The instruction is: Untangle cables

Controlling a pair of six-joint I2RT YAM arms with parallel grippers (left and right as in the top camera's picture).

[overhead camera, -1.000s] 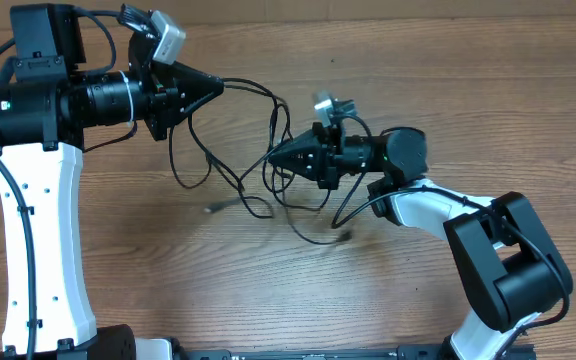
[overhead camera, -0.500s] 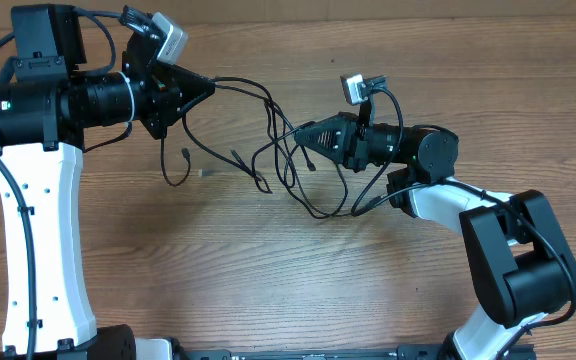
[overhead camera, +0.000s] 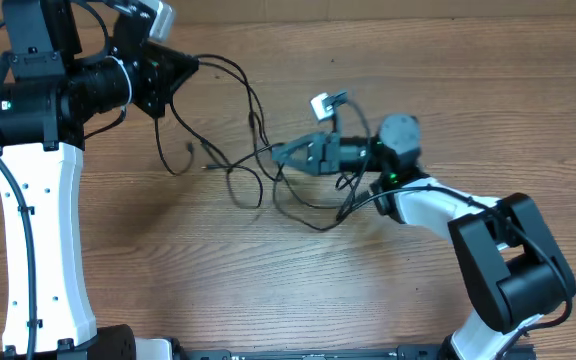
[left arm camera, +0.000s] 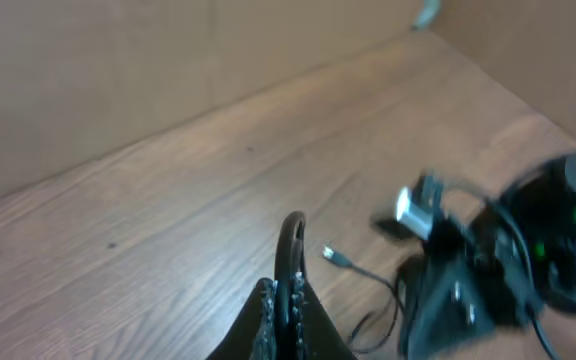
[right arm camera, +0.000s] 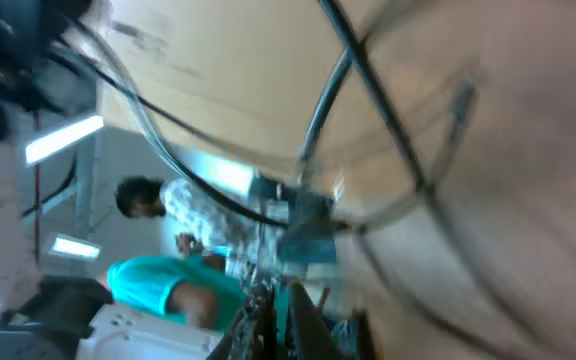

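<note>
Overhead: cables (overhead camera: 268, 172) tangled btwn grippers, loops sagging to table (overhead camera: 268, 300). L gripper (overhead camera: 194, 66) jaws clamped on a strand; R gripper (overhead camera: 276, 152) jaws together, apparently on another. Step: pulling apart. Next: open both grippers, let cables drop.

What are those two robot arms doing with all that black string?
They're trying to untangle some thin black cables. The left gripper is pinched shut on one strand, and the right gripper is pinched shut on another. The cables run between the two, with loose loops and little plugs hanging over the wooden table. The tangle has not come apart yet.
</note>
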